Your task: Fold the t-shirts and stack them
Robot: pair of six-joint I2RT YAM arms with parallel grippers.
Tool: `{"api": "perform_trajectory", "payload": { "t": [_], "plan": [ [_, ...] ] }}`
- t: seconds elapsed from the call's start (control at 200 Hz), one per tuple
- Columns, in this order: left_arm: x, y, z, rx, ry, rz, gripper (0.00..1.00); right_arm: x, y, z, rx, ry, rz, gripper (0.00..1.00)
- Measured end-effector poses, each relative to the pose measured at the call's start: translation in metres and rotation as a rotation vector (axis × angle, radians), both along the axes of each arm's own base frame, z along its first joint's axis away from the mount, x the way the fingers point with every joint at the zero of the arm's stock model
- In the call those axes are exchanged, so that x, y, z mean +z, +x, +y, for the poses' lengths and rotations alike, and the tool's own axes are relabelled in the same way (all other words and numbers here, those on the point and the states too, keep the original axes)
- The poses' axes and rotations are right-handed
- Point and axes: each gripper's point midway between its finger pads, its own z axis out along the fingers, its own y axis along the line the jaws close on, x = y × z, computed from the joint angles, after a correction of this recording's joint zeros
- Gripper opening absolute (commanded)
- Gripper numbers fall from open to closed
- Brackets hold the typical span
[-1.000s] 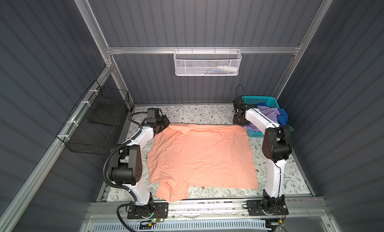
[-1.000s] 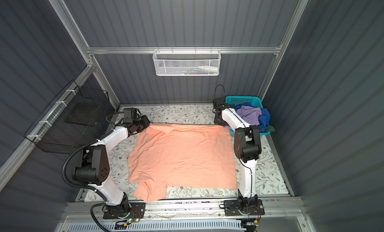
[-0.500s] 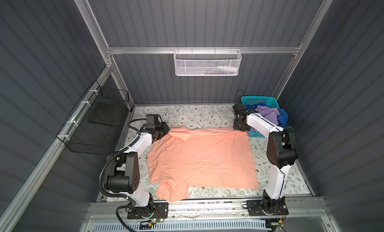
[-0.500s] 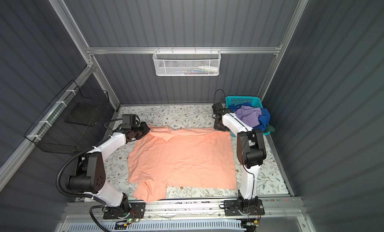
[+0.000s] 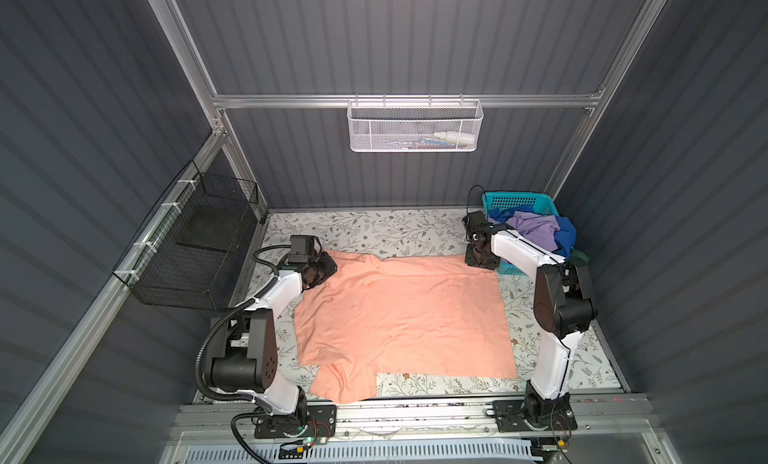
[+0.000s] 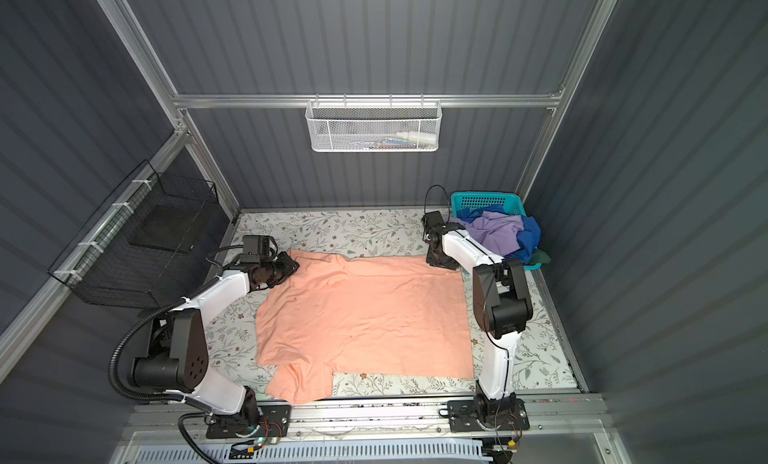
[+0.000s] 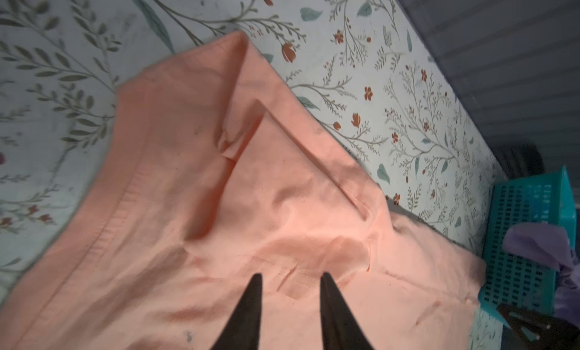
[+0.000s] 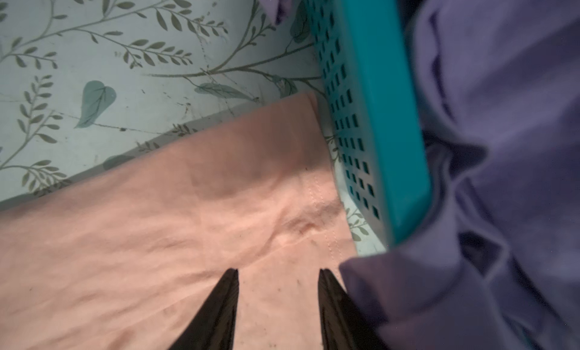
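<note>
A peach-orange t-shirt [image 5: 399, 316] [image 6: 361, 312] lies spread flat on the floral table, one sleeve [image 5: 345, 378] sticking out at the near left. My left gripper [image 5: 324, 268] [image 6: 286, 266] sits at its far left corner. In the left wrist view it [image 7: 291, 274] is open just above the wrinkled cloth [image 7: 219, 191], holding nothing. My right gripper [image 5: 480, 260] [image 6: 440, 260] is at the far right corner, open [image 8: 277, 271] over the hem [image 8: 188, 223]. Lavender [image 5: 536, 229] [image 8: 502, 144], blue [image 5: 565, 237] and dark green [image 5: 579, 258] t-shirts are piled in the basket.
The teal perforated basket [image 5: 519, 200] [image 6: 484, 200] [image 8: 370, 113] stands at the far right corner, right beside my right gripper. A black wire basket [image 5: 199, 241] hangs on the left wall and a white mesh basket [image 5: 415, 125] on the back wall. Bare floral cover [image 5: 374, 229] lies behind the shirt.
Both grippers, shut on the shirt's far corners before, have come a little toward the front and opened. The far edge now lies loose on the table.
</note>
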Motion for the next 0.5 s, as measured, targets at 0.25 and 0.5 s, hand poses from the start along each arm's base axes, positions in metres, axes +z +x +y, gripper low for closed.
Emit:
{"api": "perform_trajectory", "payload": {
  "t": [0.25, 0.5],
  "plan": [
    [0.013, -0.010, 0.006, 0.006, 0.003, -0.042, 0.49, 0.027, -0.029, 0.045, 0.101, 0.117, -0.058, 0.64],
    [-0.011, -0.033, -0.047, -0.145, -0.062, 0.002, 0.51, 0.018, -0.059, 0.068, 0.124, 0.271, -0.048, 0.72]
  ]
}}
